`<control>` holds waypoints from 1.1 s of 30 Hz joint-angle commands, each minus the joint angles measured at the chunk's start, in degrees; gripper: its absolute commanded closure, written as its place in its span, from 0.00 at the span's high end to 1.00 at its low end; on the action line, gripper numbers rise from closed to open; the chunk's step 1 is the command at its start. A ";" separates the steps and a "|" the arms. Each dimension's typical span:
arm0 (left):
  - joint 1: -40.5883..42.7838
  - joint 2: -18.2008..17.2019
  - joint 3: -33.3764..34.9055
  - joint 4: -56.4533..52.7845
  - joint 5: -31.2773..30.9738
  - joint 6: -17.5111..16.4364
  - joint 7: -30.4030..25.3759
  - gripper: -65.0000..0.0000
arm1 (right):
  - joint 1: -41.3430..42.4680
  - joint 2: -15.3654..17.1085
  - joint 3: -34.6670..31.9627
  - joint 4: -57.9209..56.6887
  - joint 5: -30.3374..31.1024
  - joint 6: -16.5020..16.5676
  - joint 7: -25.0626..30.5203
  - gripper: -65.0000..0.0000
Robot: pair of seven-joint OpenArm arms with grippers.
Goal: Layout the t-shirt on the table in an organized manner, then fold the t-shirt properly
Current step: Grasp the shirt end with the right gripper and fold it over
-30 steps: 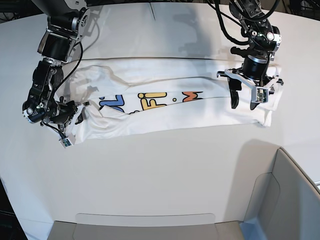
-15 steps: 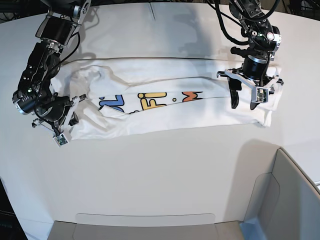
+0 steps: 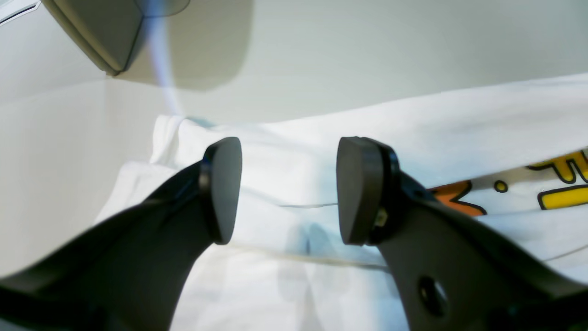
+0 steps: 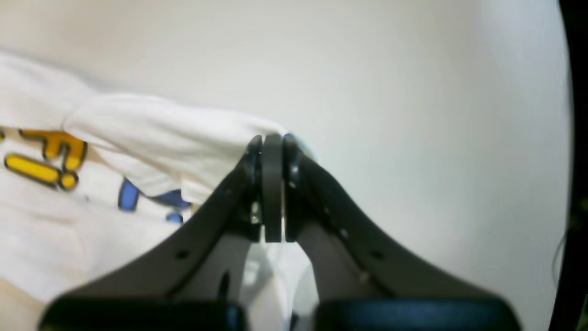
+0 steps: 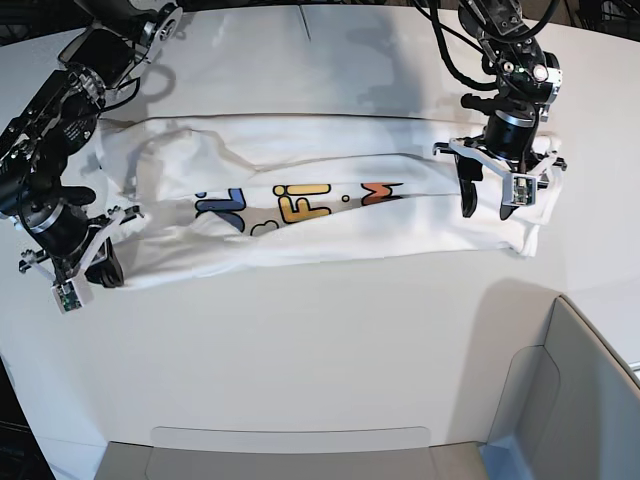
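Since the earlier base frames the right arm had lifted and moved slightly outward, raising its end of the shirt off the table; the left arm had not shifted.

Large smooth white tabletop (image 5: 330, 340), faint seam at the far edge, carried everything. On it lay the white cotton t-shirt (image 5: 330, 235) with blue, yellow and orange lettering, folded into a long band, its long axis running side to side across the base view, between the two arms. Wrinkles remained near the right arm's end.

Grey-white plastic bin (image 5: 560, 400) stood at the near corner on the left arm's side, apart from the shirt and clear of both arms.

Right gripper (image 5: 90, 268) sat at one far end of the band, jaws clenched on a pinch of shirt fabric, as the wrist view showed cloth gathered at the pads (image 4: 272, 184). Left gripper (image 5: 490, 195) hovered over the opposite end, jaws spread wide and empty, shirt hem directly below between the fingers (image 3: 223, 188).

Judgement: the layout step was under way. The coming move turns on the right claw moving its held end of the shirt further, the left claw staying where it is. Nothing stood in the way.
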 commanded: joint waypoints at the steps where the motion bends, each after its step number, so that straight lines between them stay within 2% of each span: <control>1: -0.41 -0.01 0.21 0.91 -0.90 0.12 -1.23 0.49 | 0.85 0.51 0.21 1.69 1.26 0.67 0.60 0.00; 4: -0.41 -0.01 0.21 0.91 -0.90 0.12 -1.23 0.49 | -0.56 0.42 0.39 3.27 3.10 0.67 0.60 0.00; 11: -0.32 -0.01 0.21 0.82 -0.90 0.12 -1.23 0.49 | -8.56 0.60 5.84 3.27 9.08 0.67 0.60 0.00; 14: -0.32 -0.01 0.30 0.82 -0.90 0.12 -1.23 0.49 | -12.34 2.79 7.69 3.27 13.56 0.67 0.60 0.00; 20: -0.32 -0.01 0.30 0.12 -0.90 0.12 -1.23 0.49 | -18.58 4.64 11.82 3.27 20.68 0.67 0.60 0.00; 26: -0.32 -0.01 0.30 -0.06 -0.90 0.12 -1.23 0.49 | -20.95 5.61 15.69 3.10 21.30 0.67 0.60 0.00; 33: -0.32 -0.01 0.30 -0.32 -0.90 0.12 -1.23 0.49 | -21.83 5.61 15.69 -1.47 19.81 0.67 0.60 0.00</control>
